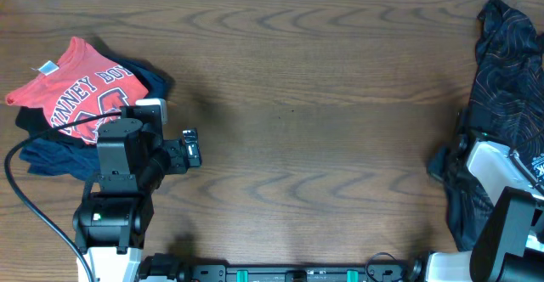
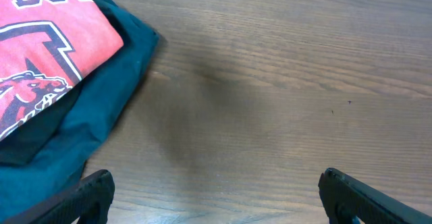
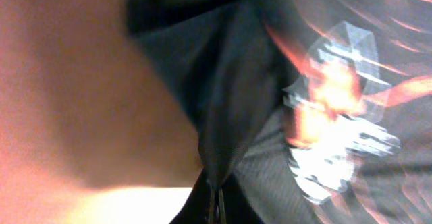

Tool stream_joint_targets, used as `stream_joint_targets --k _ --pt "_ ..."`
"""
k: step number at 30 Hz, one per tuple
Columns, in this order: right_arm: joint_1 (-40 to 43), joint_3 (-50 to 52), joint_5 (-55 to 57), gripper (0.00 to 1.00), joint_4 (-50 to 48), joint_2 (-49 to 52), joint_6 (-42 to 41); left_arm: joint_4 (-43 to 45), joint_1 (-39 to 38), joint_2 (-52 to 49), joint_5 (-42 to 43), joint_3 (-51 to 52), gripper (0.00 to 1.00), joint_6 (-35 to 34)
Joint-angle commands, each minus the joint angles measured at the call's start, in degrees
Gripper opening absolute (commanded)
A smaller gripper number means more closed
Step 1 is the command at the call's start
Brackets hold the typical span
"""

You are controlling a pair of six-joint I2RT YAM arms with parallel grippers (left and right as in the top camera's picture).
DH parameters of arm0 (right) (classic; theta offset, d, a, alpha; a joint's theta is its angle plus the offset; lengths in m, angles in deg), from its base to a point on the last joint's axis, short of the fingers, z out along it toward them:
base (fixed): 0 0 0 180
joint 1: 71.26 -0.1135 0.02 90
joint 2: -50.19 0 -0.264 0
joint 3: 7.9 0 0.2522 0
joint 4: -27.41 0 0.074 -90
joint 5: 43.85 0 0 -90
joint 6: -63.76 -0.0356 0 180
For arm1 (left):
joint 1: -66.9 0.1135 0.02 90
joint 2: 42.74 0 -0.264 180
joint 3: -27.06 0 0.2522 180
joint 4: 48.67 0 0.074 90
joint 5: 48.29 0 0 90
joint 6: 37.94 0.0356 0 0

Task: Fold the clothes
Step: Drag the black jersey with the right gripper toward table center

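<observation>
The black jersey (image 1: pixel 508 70) lies crumpled at the right edge of the tabletop (image 1: pixel 323 95), running from far to near under the right arm (image 1: pixel 510 222). The right hand (image 3: pixel 216 207) is narrow, pinching a gathered fold of the jersey, though its wrist view is blurred. The left hand (image 2: pixel 214 183) is spread wide and empty above bare wood, just right of the red T-shirt (image 1: pixel 76 87), which lies on the navy shirt (image 1: pixel 51 159) at the left

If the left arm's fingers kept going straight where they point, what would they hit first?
Probably just bare table: the left gripper aims at open wood, the red T-shirt and navy shirt lying aside.
</observation>
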Motion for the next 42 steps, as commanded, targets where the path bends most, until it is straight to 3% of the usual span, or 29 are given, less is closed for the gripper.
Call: stream_joint_targets --k 1,5,8,15,22,23,24,25,26,27,34,38,42 --pt "-3.1 0.7 -17.6 0.01 -3.6 1.9 -2.0 -0.2 0.2 0.0 0.6 -1.2 0.98 -0.5" --pt "-9.4 -0.8 -26.2 0.01 -12.9 1.9 -7.2 -0.2 0.2 0.0 0.6 -1.2 0.98 -0.5" --pt "-15.7 -4.2 -25.8 0.01 -18.0 1.9 -9.3 -0.1 0.2 0.0 0.6 -1.2 0.98 -0.5" --pt "-28.9 -18.7 -13.7 0.01 -20.0 2.1 -9.2 1.9 0.2 0.0 0.6 -1.2 0.98 -0.5" --pt "-33.1 -28.2 -5.2 0.01 -23.9 4.4 -9.1 4.9 0.2 0.0 0.6 -1.2 0.98 -0.5" --pt "-33.1 -29.0 -5.8 0.06 -24.8 5.1 -8.3 5.1 0.2 0.0 0.6 -1.1 0.98 -0.5" --pt "-33.1 -29.6 -6.6 0.19 -25.4 5.5 -6.7 5.3 0.2 0.0 0.6 -1.1 0.98 -0.5" --pt "-33.1 -30.2 -7.2 0.39 -25.9 5.8 -4.8 5.3 0.2 0.0 0.6 -1.1 0.98 -0.5" --pt "-33.1 -30.5 -7.2 0.72 -25.8 5.8 -2.6 5.2 0.2 0.0 0.6 -1.1 0.98 -0.5" --pt "-33.1 -30.6 -7.2 0.99 -25.6 5.6 -0.2 5.3 0.2 0.0 0.6 -1.1 0.98 -0.5" --pt "-29.9 -30.7 -2.7 0.99 -14.3 1.1 6.7 6.9 0.2 -0.2 3.0 -1.1 0.98 -2.1" --pt "-26.1 -30.7 -0.1 0.99 -2.9 -3.2 10.7 9.6 0.1 -2.5 10.1 -1.1 0.98 -2.7" --pt "-20.9 -30.7 2.8 0.99 6.9 -6.2 11.4 12.7 0.1 -7.9 15.3 -1.1 0.98 -7.9"
